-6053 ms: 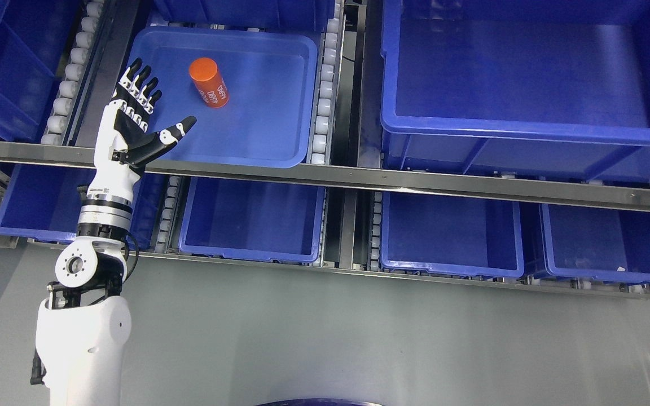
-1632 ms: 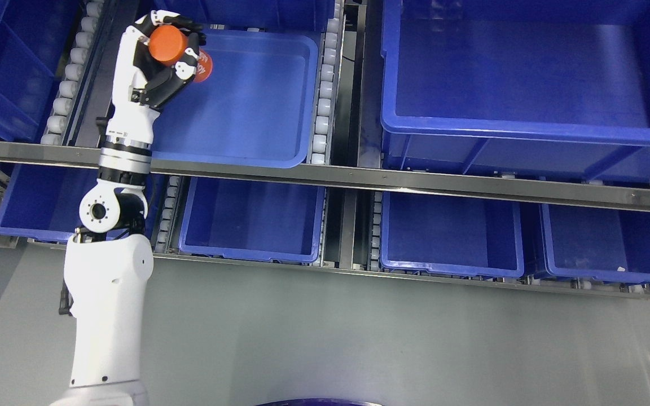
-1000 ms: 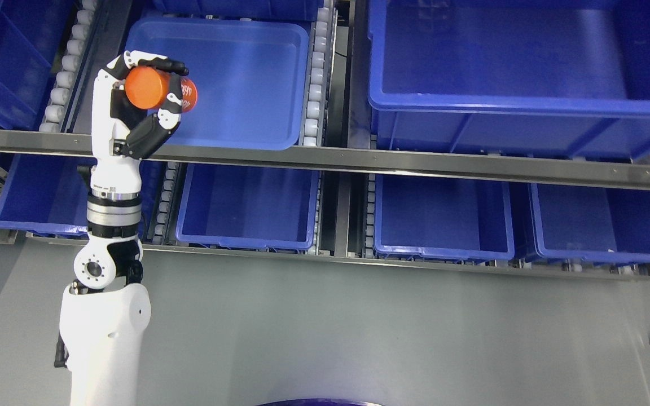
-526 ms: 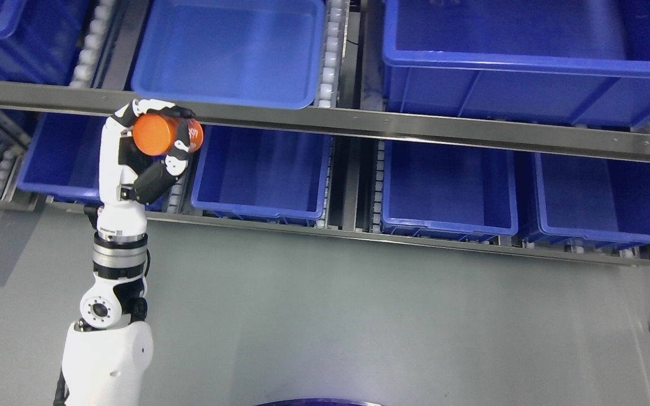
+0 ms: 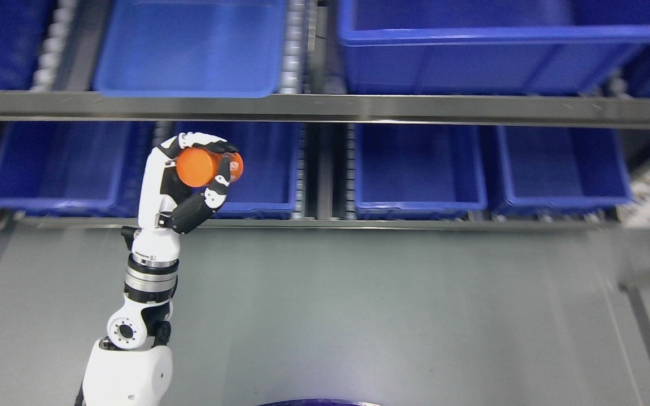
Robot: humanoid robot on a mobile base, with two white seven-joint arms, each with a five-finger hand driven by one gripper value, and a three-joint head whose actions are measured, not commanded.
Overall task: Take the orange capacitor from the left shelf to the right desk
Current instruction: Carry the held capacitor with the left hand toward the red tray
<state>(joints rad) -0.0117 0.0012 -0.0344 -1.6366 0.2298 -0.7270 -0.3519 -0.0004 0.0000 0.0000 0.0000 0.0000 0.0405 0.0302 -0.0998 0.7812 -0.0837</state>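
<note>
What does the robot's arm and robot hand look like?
The left arm is glossy white with a round joint and silver-and-black rings at the wrist. The left robot hand has a white back, dark palm and black-and-white fingers.

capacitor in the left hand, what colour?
Orange capacitor, held in the left hand; head view, the only one.

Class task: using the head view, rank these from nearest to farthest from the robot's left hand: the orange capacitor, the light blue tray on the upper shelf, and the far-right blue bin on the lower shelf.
1. Orange capacitor: gripped in the left hand.
2. Light blue tray: above the hand, upper shelf.
3. Far-right blue bin: lower shelf, far right.
</note>
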